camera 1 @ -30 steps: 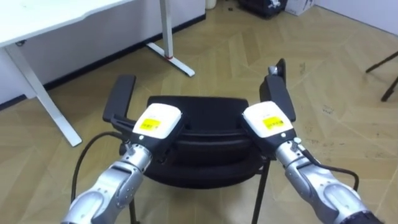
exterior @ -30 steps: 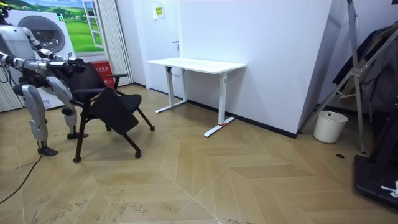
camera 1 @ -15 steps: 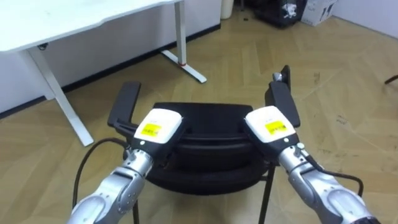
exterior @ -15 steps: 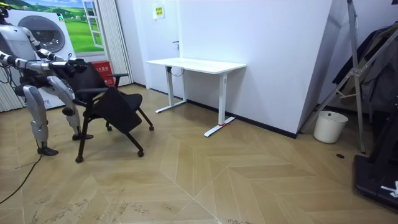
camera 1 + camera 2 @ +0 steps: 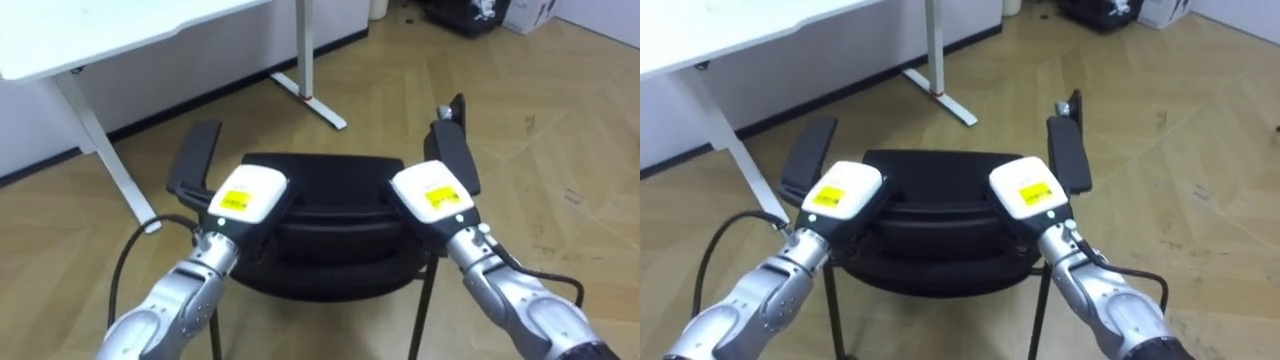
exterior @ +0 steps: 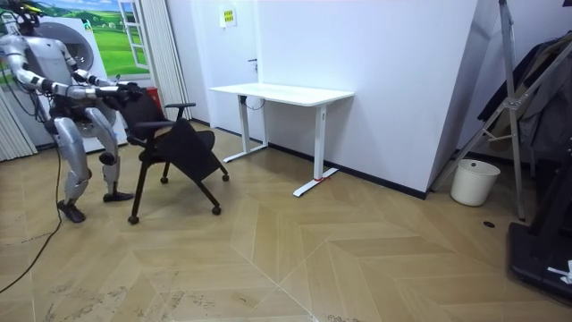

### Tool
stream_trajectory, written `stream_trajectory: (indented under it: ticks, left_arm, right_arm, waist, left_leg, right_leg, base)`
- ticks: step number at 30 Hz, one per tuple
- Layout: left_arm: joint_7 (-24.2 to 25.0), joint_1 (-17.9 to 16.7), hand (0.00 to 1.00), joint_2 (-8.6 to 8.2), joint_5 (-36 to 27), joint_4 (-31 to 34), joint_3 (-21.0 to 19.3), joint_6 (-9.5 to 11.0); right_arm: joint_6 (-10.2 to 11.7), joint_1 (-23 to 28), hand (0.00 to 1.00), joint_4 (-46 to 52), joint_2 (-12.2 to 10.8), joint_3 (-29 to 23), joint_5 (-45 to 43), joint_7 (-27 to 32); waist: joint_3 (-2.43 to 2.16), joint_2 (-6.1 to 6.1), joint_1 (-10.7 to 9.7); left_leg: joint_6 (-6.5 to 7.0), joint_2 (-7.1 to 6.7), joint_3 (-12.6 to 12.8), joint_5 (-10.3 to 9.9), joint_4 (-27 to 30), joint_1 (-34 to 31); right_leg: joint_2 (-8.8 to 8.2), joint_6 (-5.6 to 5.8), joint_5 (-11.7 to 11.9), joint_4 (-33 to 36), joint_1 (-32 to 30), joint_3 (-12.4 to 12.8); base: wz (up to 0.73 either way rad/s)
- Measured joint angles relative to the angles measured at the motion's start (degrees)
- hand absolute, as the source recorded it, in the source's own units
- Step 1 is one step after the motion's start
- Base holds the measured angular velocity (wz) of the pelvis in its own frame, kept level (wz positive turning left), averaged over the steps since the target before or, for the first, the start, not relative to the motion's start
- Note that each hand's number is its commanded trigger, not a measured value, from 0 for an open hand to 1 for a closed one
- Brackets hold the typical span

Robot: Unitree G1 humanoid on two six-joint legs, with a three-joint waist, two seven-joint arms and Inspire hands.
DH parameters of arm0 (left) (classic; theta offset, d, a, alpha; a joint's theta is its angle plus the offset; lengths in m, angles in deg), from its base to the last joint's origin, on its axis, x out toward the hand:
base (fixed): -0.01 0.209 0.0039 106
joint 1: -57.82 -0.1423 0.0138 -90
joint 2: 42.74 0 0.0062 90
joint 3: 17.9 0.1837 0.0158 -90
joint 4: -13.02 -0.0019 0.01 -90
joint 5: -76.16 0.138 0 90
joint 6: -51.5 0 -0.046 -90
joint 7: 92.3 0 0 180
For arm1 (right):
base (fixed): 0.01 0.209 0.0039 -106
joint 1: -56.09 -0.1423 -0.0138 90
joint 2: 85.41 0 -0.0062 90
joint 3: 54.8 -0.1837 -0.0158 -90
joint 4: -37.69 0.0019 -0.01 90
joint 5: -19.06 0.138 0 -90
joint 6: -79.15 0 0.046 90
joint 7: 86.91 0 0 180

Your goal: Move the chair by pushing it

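One black chair [image 5: 320, 215] with two armrests stands on the wood floor just before one white desk [image 5: 120, 35], the left robot hand [image 5: 243, 197] and right robot hand [image 5: 430, 195] on its backrest top; whether either grips, I cannot tell.

I see a wood floor [image 6: 357, 259] laid in a herringbone pattern. A white desk [image 6: 281, 92] on white legs stands close to the white wall [image 6: 384, 72]. A white bin [image 6: 474, 182] sits by the wall at the room view's right, beside a metal stand [image 6: 511, 107]. A landscape poster [image 6: 112, 36] hangs at the room view's left.
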Motion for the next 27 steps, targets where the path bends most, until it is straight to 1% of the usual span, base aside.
stream_trajectory:
  ticks: [1, 2, 3, 4, 5, 6, 7, 8, 9, 10, 11, 12, 13, 14, 15, 16, 17, 18, 19, 20, 21, 22, 23, 24, 25, 26, 27]
  left_arm:
    - [-0.2, 0.0, 1.0, 0.64, -0.1, 0.0, 0.0, 0.4]
    - [-0.3, 0.1, 1.0, 0.96, -0.1, 0.0, 0.0, 0.5]
    - [-0.3, 0.2, 1.0, 1.65, -0.2, 0.0, -0.2, 0.9]
    - [-0.2, 0.1, 1.0, 1.78, -0.3, 0.0, -0.2, 1.1]
    - [-0.2, 0.1, 1.0, 1.88, -0.3, -0.1, -0.2, 1.1]
    - [-0.3, 0.0, 1.0, 1.88, -0.4, -0.5, -0.2, 1.2]
    - [-0.4, -0.4, 1.0, 2.14, -0.5, -0.7, -0.2, 1.3]
    - [-0.8, -0.8, 1.0, 2.46, -0.6, -0.7, -0.3, 1.7]
    - [-1.2, -1.0, 1.0, 2.41, -0.6, -0.9, -0.3, 1.9]
    - [-1.7, -1.2, 1.0, 2.07, -0.4, -1.1, -0.4, 1.9]
    - [-1.8, -1.4, 1.0, 1.59, 0.0, -1.1, -0.3, 1.5]
    - [-2.3, -1.9, 1.0, 1.95, -0.4, -0.8, -0.6, 1.6]
    - [-2.5, -2.3, 1.0, 2.87, -1.4, -0.4, -0.5, 1.7]
    - [-2.6, -2.4, 1.0, 3.26, -1.6, 0.0, -0.5, 1.6]
    - [-2.6, -2.4, 1.0, 3.27, -1.6, 0.0, -0.5, 1.6]
    - [-2.5, -2.9, 1.0, 3.27, -1.6, 0.4, -0.6, 1.5]
    - [-2.5, -3.2, 1.0, 3.18, -1.6, 0.8, -0.7, 1.5]
    - [-2.5, -3.4, 1.0, 3.14, -1.5, 1.4, -0.9, 1.4]
    - [-2.5, -3.5, 1.0, 3.42, -1.5, 1.8, -1.1, 1.4]
    - [-2.5, -3.5, 1.0, 3.37, -1.5, 1.8, -1.1, 1.4]
    - [-2.5, -3.3, 1.0, 3.35, -1.4, 1.8, -1.2, 1.4]
    - [-2.3, -3.2, 1.0, 3.4, -1.3, 1.5, -1.2, 1.3]
    - [-2.4, -3.7, 1.0, 3.49, -1.3, 1.4, -1.2, 1.3]
    - [-2.4, -3.9, 1.0, 3.51, -1.4, 1.3, -1.2, 1.4]
    - [-2.4, -4.2, 1.0, 3.24, -1.6, 1.0, -1.2, 1.4]
    - [-2.4, -4.3, 1.0, 3.18, -1.6, 0.8, -1.1, 1.4]
    - [-2.4, -4.3, 1.0, 2.93, -1.6, 0.0, -1.0, 1.4]
  right_arm:
    - [-0.8, 0.0, 1.0, 0.2, -0.5, 0.7, 0.1, 0.1]
    - [-1.1, -0.1, 1.0, 0.3, -0.6, 1.1, 0.2, 0.2]
    - [-1.2, 0.0, 1.0, 0.3, -0.7, 1.4, 0.3, 0.5]
    - [-1.2, 0.2, 1.0, 0.5, -0.8, 1.6, 0.3, 0.5]
    - [-1.2, 0.2, 1.0, 0.5, -1.0, 1.6, 0.3, 0.5]
    - [-1.2, 0.3, 1.0, 0.1, -1.5, 1.7, 0.3, 0.5]
    - [-0.9, 0.4, 1.0, -0.3, -1.9, 1.7, -0.1, 0.5]
    - [-0.2, 0.6, 1.0, -0.2, -1.8, 1.7, -0.2, 0.4]
    - [-0.1, 0.6, 1.0, -0.1, -1.8, 1.5, -0.4, 0.4]
    - [0.2, 0.6, 1.0, -0.4, -1.6, 1.3, -0.5, 0.4]
    - [0.6, 0.8, 1.0, -0.5, -1.4, 1.1, -0.5, 0.5]
    - [1.0, 1.1, 1.0, 0.8, -1.2, 0.9, -1.4, 0.8]
    - [1.0, 1.1, 1.0, 1.6, -1.4, 0.9, -1.9, 0.3]
    - [1.0, 0.9, 1.0, 1.9, -1.5, 0.8, -1.9, -0.1]
    - [1.1, 1.0, 1.0, 2.0, -1.5, 0.7, -1.9, -0.5]
    - [1.2, 1.0, 1.0, 2.1, -1.6, 0.6, -1.9, -1.2]
    - [1.3, 1.0, 1.0, 2.5, -1.6, 0.4, -1.9, -1.7]
    - [1.7, 1.0, 1.0, 3.0, -1.6, -0.2, -2.0, -2.5]
    - [1.7, 1.0, 1.0, 3.7, -1.8, -0.6, -2.1, -3.5]
    - [1.7, 1.0, 1.0, 3.8, -1.8, -0.7, -2.1, -3.9]
    - [1.7, 1.0, 1.0, 4.0, -2.0, -0.9, -2.0, -4.7]
    - [1.7, 1.0, 1.0, 3.9, -2.4, -1.1, -2.0, -5.4]
    - [2.3, 1.0, 1.0, 3.7, -2.5, -1.1, -2.0, -5.9]
    - [2.6, 1.0, 1.0, 3.5, -2.5, -1.1, -2.0, -5.9]
    - [3.1, 1.0, 1.0, 2.8, -2.5, -1.1, -1.9, -5.8]
    - [3.3, 0.9, 1.0, 2.3, -2.6, -1.1, -1.9, -5.7]
    - [3.6, 0.7, 1.0, 1.1, -2.9, -1.0, -1.9, -5.5]
  waist:
    - [-0.25, -0.07, 0.3]
    - [-0.18, 0.11, 0.4]
    - [-0.21, 0.46, 0.4]
    - [-0.2, 0.5, 0.2]
    - [-0.16, 0.52, 0.2]
    - [-0.17, 0.33, -0.1]
    - [-0.1, 0.53, -0.2]
    - [-0.28, 0.46, -0.5]
    - [-0.48, 0.51, -0.8]
    - [-0.7, 0.59, -1.6]
    - [-1.18, 1.13, -2.0]
    - [-1.39, 2.27, -2.0]
    - [-1.48, 2.58, -1.9]
    - [-1.48, 1.81, -1.9]
    - [-1.53, 1.64, -2.0]
    - [-1.63, 1.41, -2.2]
    - [-1.63, 1.48, -2.4]
    - [-1.46, 1.83, -2.5]
    - [-1.55, 2.36, -2.5]
    - [-1.62, 2.61, -2.5]
    - [-1.52, 2.42, -2.8]
    - [-1.22, 2.09, -2.8]
    - [-1.02, 1.81, -2.4]
    - [-0.96, 1.92, -2.1]
    - [-0.7, 2.19, -1.5]
    - [-0.69, 2.27, -1.4]
    - [-0.65, 1.95, -1.2]
  left_leg:
    - [0.26, 0.17, 0.0, 0.0, -1.0, 0.5]
    - [0.39, 0.33, -0.1, -0.1, -1.2, 0.9]
    - [0.62, 0.38, -0.7, -0.3, -1.6, 1.4]
    - [0.76, 0.19, -1.1, -0.5, -2.1, 2.2]
    - [0.73, 0.01, -1.3, -0.6, -2.4, 2.8]
    - [0.33, -0.08, -1.7, -1.1, -2.7, 4.2]
    - [0.15, -0.15, -2.5, -2.1, -2.6, 5.2]
    - [0.25, -0.45, -3.8, -3.3, -2.4, 6.1]
    - [0.01, -0.53, -4.8, -3.6, -2.3, 6.3]
    - [-0.66, -0.49, -6.4, -4.1, -2.3, 7.1]
    - [-0.94, 0.0, -7.1, -4.3, -2.5, 7.3]
    - [-1.51, 0.63, -7.4, -4.6, -3.0, 8.1]
    - [-1.75, 0.9, -7.3, -4.8, -3.8, 8.8]
    - [-1.95, 0.41, -7.4, -5.0, -4.8, 10.0]
    - [-2.11, 0.37, -7.6, -5.4, -5.0, 10.6]
    - [-2.38, 0.48, -8.4, -6.3, -5.0, 11.8]
    - [-2.62, 0.76, -8.7, -6.9, -5.0, 12.3]
    - [-3.31, 2.0, -8.8, -7.8, -4.9, 13.2]
    - [-4.12, 3.2, -8.7, -8.5, -4.8, 14.0]
    - [-4.53, 3.58, -8.5, -8.7, -4.5, 14.4]
    - [-5.13, 4.65, -6.7, -8.9, -1.6, 14.5]
    - [-5.43, 5.81, -3.8, -8.8, 5.0, 13.2]
    - [-6.94, 7.03, -2.5, -7.8, 11.9, 11.6]
    - [-7.83, 7.68, -2.4, -7.1, 15.3, 10.7]
    - [-8.22, 8.84, -2.4, -5.0, 21.0, 9.1]
    - [-8.17, 9.32, -2.5, -3.5, 23.3, 8.6]
    - [-7.86, 9.54, -2.4, 0.2, 26.3, 7.9]
  right_leg:
    - [1.47, 0.22, -3.0, -0.2, -3.1, 1.3]
    - [2.3, 0.08, -4.2, -1.0, -4.5, 1.5]
    - [3.9, 0.05, -5.1, -4.3, -7.1, 1.9]
    - [4.89, -0.11, -5.1, -8.9, -9.2, 1.7]
    - [5.27, -0.37, -4.8, -11.6, -10.2, 1.4]
    - [6.57, -0.78, -3.7, -18.2, -11.4, 1.3]
    - [7.89, -1.08, -1.5, -24.7, -11.9, 1.7]
    - [8.53, -1.09, 0.4, -30.0, -12.1, 2.1]
    - [8.97, -1.22, 0.3, -31.7, -11.9, 2.1]
    - [10.23, -3.45, 1.1, -35.7, -11.2, 2.3]
    - [10.81, -3.99, 1.5, -37.1, -10.2, 2.1]
    - [12.0, -5.2, 2.5, -38.4, -8.8, 2.1]
    - [12.42, -5.57, 3.9, -38.4, -8.4, 2.0]
    - [12.08, -5.0, 7.1, -37.8, -8.3, 2.2]
    - [12.04, -5.01, 8.4, -37.4, -8.0, 2.4]
    - [12.04, -4.8, 9.9, -35.9, -7.5, 2.6]
    - [12.15, -4.73, 10.5, -35.0, -7.5, 2.6]
    - [12.86, -4.85, 8.6, -33.5, -7.1, 1.8]
    - [13.88, -5.34, 6.7, -32.4, -6.6, 1.4]
    - [14.21, -5.66, 5.8, -31.9, -6.2, 0.9]
    - [14.39, -6.14, 3.8, -30.7, -5.4, 0.3]
    - [14.37, -6.14, 2.3, -29.4, -4.6, -0.2]
    - [14.45, -6.38, 0.5, -27.9, -3.6, -0.1]
    - [14.67, -6.55, -0.2, -27.4, -3.0, -0.1]
    - [15.34, -6.86, -1.6, -26.8, -1.6, 0.5]
    - [15.58, -7.02, -2.2, -26.8, -0.7, 0.5]
    - [15.62, -7.17, -3.2, -27.0, 1.1, 0.9]
  base:
    - [-0.11]
    - [0.0]
    - [0.32]
    - [0.39]
    - [0.33]
    - [0.27]
    - [0.43]
    - [0.51]
    - [0.68]
    - [0.57]
    - [0.48]
    - [0.19]
    - [0.16]
    - [0.19]
    - [0.32]
    - [0.29]
    - [0.3]
    - [0.24]
    - [0.24]
    - [0.34]
    - [0.35]
    - [0.23]
    - [0.0]
    - [-0.17]
    - [-0.16]
    - [-0.16]
    - [-0.09]
